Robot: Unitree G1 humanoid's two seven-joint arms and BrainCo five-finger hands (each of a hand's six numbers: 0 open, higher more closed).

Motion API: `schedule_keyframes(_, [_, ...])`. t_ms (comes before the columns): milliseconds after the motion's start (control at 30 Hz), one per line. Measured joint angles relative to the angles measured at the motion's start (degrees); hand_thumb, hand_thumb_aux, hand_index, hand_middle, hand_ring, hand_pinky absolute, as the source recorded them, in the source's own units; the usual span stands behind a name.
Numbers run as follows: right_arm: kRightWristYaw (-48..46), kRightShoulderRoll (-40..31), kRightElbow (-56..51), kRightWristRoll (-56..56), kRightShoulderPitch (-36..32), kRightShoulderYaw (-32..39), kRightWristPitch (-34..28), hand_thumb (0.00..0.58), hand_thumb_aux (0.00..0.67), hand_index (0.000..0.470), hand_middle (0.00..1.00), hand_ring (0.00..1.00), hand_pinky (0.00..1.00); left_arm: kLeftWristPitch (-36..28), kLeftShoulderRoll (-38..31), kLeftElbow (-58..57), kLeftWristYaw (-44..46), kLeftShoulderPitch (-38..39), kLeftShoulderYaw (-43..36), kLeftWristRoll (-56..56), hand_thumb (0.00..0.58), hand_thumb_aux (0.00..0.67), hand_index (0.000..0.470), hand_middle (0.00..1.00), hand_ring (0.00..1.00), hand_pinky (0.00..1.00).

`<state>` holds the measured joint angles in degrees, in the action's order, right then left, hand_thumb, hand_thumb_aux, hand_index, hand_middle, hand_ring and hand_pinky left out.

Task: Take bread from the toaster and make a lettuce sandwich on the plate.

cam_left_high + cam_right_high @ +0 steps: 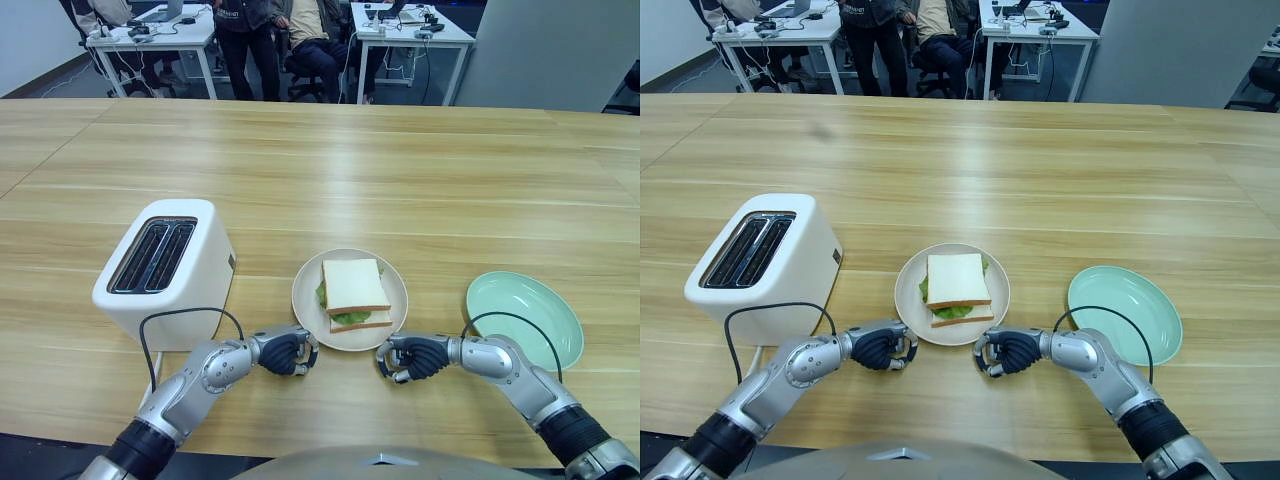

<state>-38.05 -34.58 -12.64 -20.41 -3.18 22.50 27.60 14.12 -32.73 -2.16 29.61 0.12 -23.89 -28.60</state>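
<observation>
Both your left hand (285, 352) and right hand (412, 357) are moving, curled, empty, beside the plate (303, 285), flanking a soft, light sandwich (353, 285) you'd be lifting gently by its crusts.

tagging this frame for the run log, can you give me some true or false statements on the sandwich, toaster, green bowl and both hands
1. The sandwich lies on the beige plate. True.
2. A slice of bread sticks up out of the toaster. False: no bread shows above its slots.
3. The lettuce lies in the green bowl. False: it sits between the two bread slices on the plate.
4. The left hand grips the sandwich. False: its fingers are curled on nothing, at the near left side of the plate.
5. The right hand has curled fingers and holds nothing. True.
</observation>
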Motion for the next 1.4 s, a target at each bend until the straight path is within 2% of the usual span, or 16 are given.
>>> schedule_keyframes(300, [8.16,2.39,-16.68,-4.65,-12.64,-0.05,1.29,0.58,0.67,0.46,1.0,1.0,1.0,1.37,4.83,-9.64,-4.81,-5.43,1.37,1.54,0.58,0.67,0.46,1.0,1.0,1.0])
schedule_keyframes(500, [10.6,3.78,-21.0,-4.44,-14.09,-0.11,4.49,0.58,0.67,0.46,1.0,1.0,1.0,1.65,7.03,-13.49,-7.49,-7.42,3.3,3.34,0.58,0.67,0.46,1.0,1.0,1.0])
schedule_keyframes(667, [7.19,4.04,-18.64,0.8,-11.01,-0.83,6.34,0.58,0.67,0.46,1.0,1.0,1.0,1.74,7.72,-10.54,-9.02,-5.08,6.95,6.8,0.58,0.67,0.46,1.0,1.0,1.0])
schedule_keyframes(700, [4.87,3.91,-16.9,3.79,-9.49,-1.25,6.43,0.578,0.633,0.435,1.0,1.0,1.0,1.7,7.3,-8.18,-9.19,-3.99,8.2,7.75,0.58,0.67,0.46,1.0,1.0,1.0])
schedule_keyframes(733, [2.9,3.7,-15.46,6.45,-8.03,-1.47,6.54,0.425,0.323,0.222,1.0,1.0,1.0,1.68,7.02,-5.93,-9.37,-3.24,9.36,8.71,0.58,0.67,0.46,1.0,1.0,1.0])
schedule_keyframes(767, [0.08,3.57,-12.91,11.17,-6.0,-1.98,6.39,0.0,0.0,0.0,1.0,1.0,1.0,1.56,6.9,-2.62,-9.5,-2.21,11.16,10.07,0.58,0.67,0.46,1.0,1.0,1.0])
schedule_keyframes(800, [-1.31,3.62,-10.77,14.27,-4.99,-2.41,6.42,0.0,0.0,0.0,1.0,1.0,1.0,1.57,6.92,-0.13,-9.68,-1.6,12.29,11.21,0.58,0.67,0.46,1.0,1.0,1.0])
schedule_keyframes(833, [-2.51,3.7,-9.05,16.89,-4.6,-2.87,6.09,0.0,0.0,0.0,1.0,1.0,1.0,1.38,7.16,1.62,-9.73,-1.47,13.04,12.21,0.559,0.544,0.373,1.0,1.0,1.0])
schedule_keyframes(867, [-3.74,4.07,-6.07,20.97,-4.17,-3.92,5.05,0.0,0.0,0.0,0.69,0.69,0.69,1.08,8.19,4.33,-10.03,-0.99,14.36,13.98,0.452,0.355,0.244,1.0,1.0,1.0])
schedule_keyframes(900, [-5.33,5.34,-1.29,27.86,-3.64,-6.16,2.78,0.0,0.0,0.0,0.0,0.0,0.0,0.93,10.62,8.86,-11.04,0.31,16.53,17.31,0.0,0.0,0.0,1.0,1.0,1.0])
schedule_keyframes(933, [-6.13,6.4,1.73,32.28,-3.85,-7.52,1.41,0.0,0.0,0.0,0.0,0.0,0.0,0.93,12.49,11.63,-12.01,0.65,17.32,19.23,0.0,0.0,0.0,0.92,0.92,0.92])
schedule_keyframes(967, [-6.63,7.59,3.57,35.42,-4.48,-8.52,0.38,0.0,0.0,0.0,0.0,0.0,0.0,0.93,13.88,13.59,-12.99,0.68,18.03,20.41,0.0,0.0,0.0,0.0,0.0,0.0])
schedule_keyframes(1100, [-3.23,19.4,2.16,42.45,-9.33,-13.52,-0.66,0.0,0.0,0.0,0.0,0.0,0.0,0.49,21.94,14.96,-19.74,-1.46,22.74,24.47,0.0,0.0,0.0,0.0,0.0,0.0])
schedule_keyframes(1167, [0.89,25.41,-4.16,41.8,-12.55,-15.65,2.17,0.0,0.0,0.0,0.0,0.0,0.0,0.82,24.52,12.12,-22.64,-3.14,23.59,24.59,0.0,0.0,0.0,0.0,0.0,0.0])
schedule_keyframes(1300, [11.17,31.36,-21.68,35.74,-19.7,-21.42,13.54,0.0,0.0,0.0,0.0,0.0,0.0,4.32,27.23,2.71,-27.88,-4.31,23.11,21.39,0.0,0.0,0.0,0.0,0.0,0.0])
schedule_keyframes(1400, [16.79,32.44,-30.04,31.32,-20.83,-24.12,21.95,0.0,0.0,0.0,0.0,0.0,0.0,7.64,27.63,-2.07,-29.51,-4.99,22.59,19.82,0.0,0.0,0.0,0.0,0.0,0.0])
